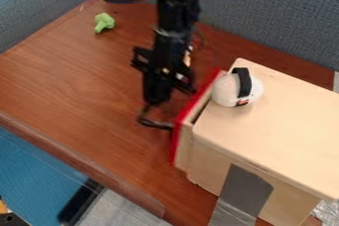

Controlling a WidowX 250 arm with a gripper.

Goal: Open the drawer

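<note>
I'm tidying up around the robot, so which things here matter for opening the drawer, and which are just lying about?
For the job:
- red-fronted drawer
- wooden box that houses it
- end effector, beside the drawer's front

Just lying about:
- small green object, on the tabletop
- round white object with a black band, on the box

No text, label, brand, number or sign could be read on anything. A small red mark (242, 102) sat low on the white round object (225, 91) with the black band (243, 80), too small to tell whether it was print.
</note>
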